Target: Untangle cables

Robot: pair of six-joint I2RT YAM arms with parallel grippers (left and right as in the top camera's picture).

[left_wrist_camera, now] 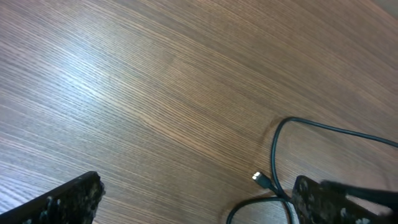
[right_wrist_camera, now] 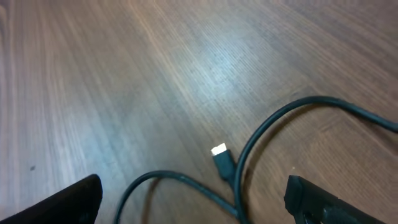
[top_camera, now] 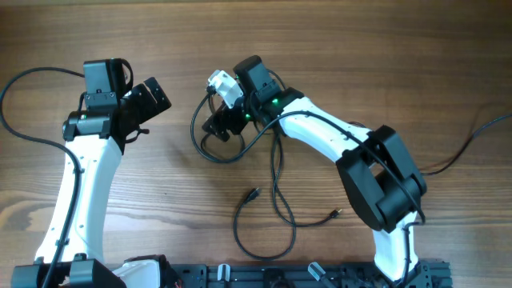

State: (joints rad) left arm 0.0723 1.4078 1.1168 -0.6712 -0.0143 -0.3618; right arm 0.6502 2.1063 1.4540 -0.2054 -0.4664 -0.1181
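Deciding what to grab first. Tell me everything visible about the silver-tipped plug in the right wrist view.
The plug is small: a short black plastic-looking body with a flat silver tip pointing away from the camera. It lies flat on the wooden table, ahead of the open right gripper, untouched by its fingers. A thin black cable curves close past its right side; cable runs meet behind it, so its own lead is unclear.

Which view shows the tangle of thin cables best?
Overhead: the cables appear nearly whole, loops and two plug ends. The right wrist view shows two curves and a plug; the left wrist view a loop and a small plug.
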